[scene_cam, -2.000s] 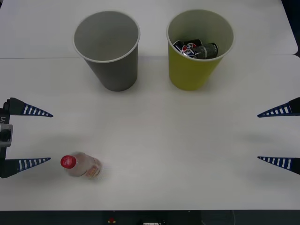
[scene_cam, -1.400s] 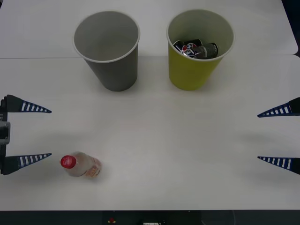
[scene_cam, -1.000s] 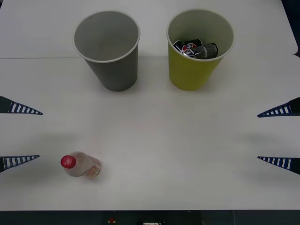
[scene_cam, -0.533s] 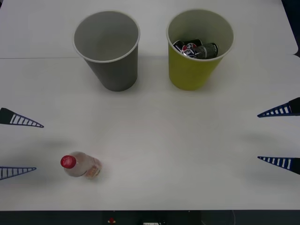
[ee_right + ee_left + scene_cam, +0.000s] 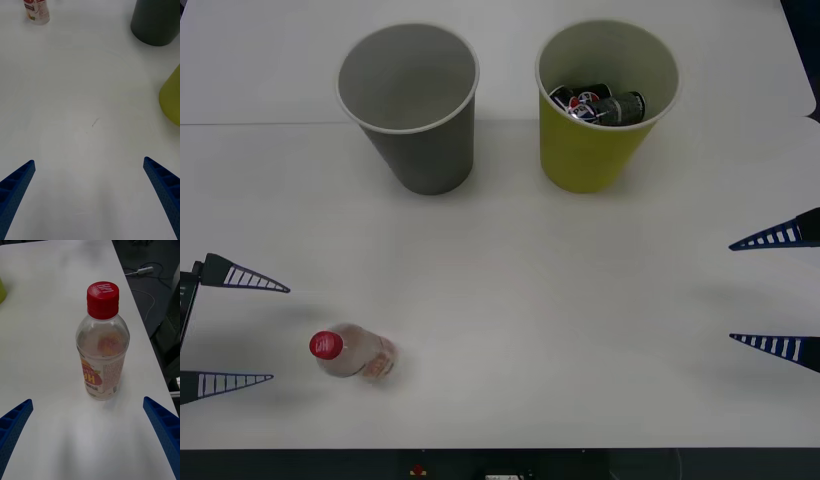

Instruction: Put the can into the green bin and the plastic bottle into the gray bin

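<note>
Left gripper [image 5: 230, 331] hangs low at the table's [image 5: 510, 300] left edge with its blue ribbed fingers [image 5: 242, 278] spread wide, holding nothing; the bottle [image 5: 352, 352] stands upright just beside it, apart from both tips. In the left wrist view the bottle [image 5: 102, 347] sits centred ahead of the open fingers [image 5: 13, 422], red cap up, pale orange label facing the camera. Right gripper [image 5: 775, 292] waits at the right edge, also spread and empty, well apart from everything.

At the far side stand two bins, near each other: the gray bin [image 5: 415, 130], and to its right the green bin [image 5: 600, 125], which holds dark cans [image 5: 595, 105] lying on their sides. Both are upright.

A faint seam crosses the white, matte table behind the bins. Beyond the table's edge, the left wrist view shows dark floor [image 5: 148, 288] with a pale cable [image 5: 144, 272] trailing over it.
</note>
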